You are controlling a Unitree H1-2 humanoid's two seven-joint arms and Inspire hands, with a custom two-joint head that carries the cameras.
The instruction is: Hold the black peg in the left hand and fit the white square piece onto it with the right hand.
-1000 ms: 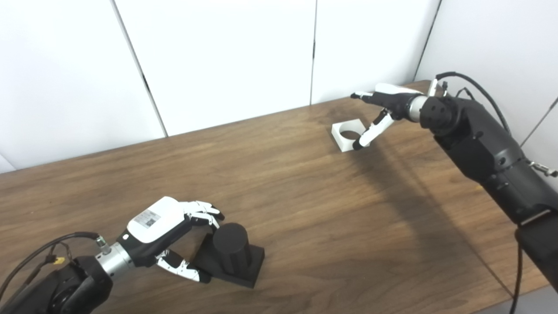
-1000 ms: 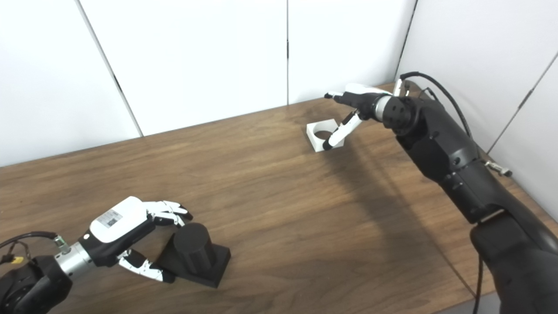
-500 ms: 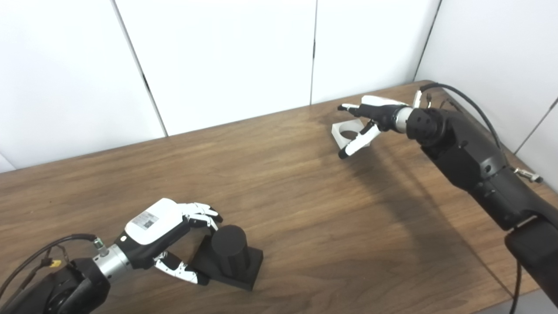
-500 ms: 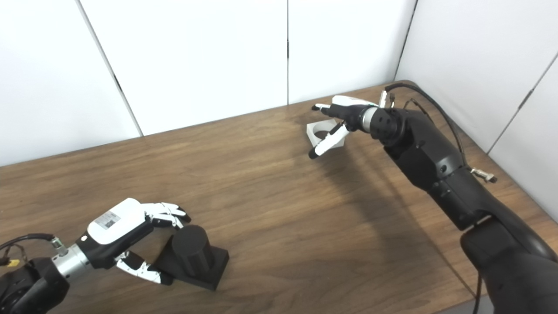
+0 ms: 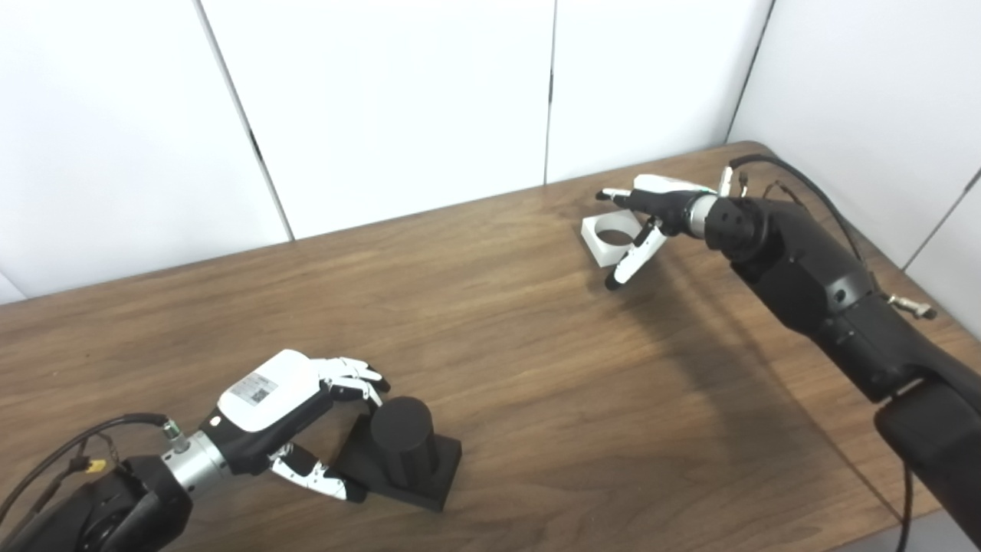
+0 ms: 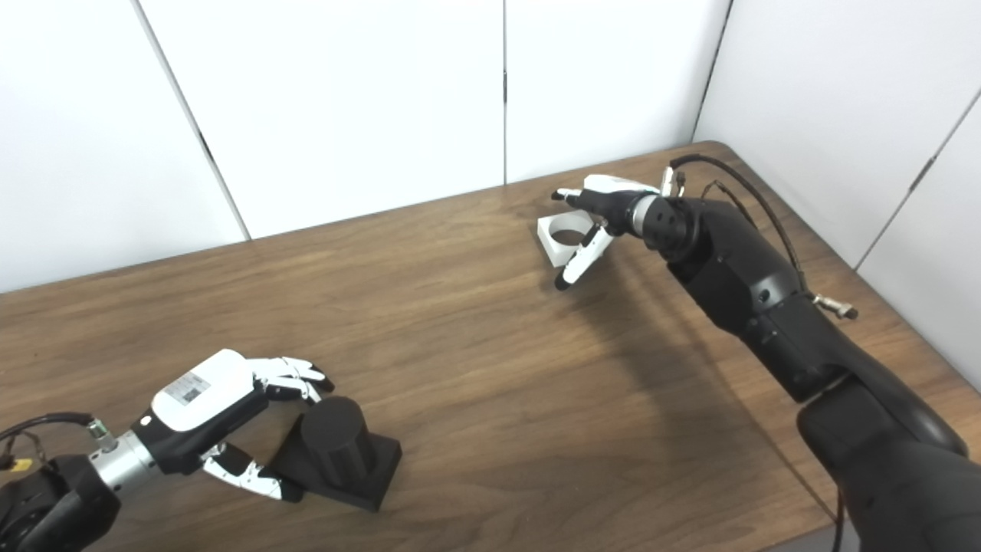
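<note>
Right robot hand point(image 5: 647, 218) now over white square piece point(image 5: 609, 239), fingers spread, not gripping. Left robot hand point(image 5: 295, 418) part closed, holding black peg point(image 5: 404, 445) on surface point(image 5: 536, 383); right grasp pending.

Dark brown wood-grain table point(image 5: 536, 368) beneath plain white wall panels point(image 5: 398, 100) with thin dark seams. Near its front edge, matte black peg point(image 5: 404, 448); toward its far corner, white square piece point(image 5: 605, 238). White-and-black left hand point(image 5: 299, 414) and right hand point(image 5: 651, 218), black-tipped.
</note>
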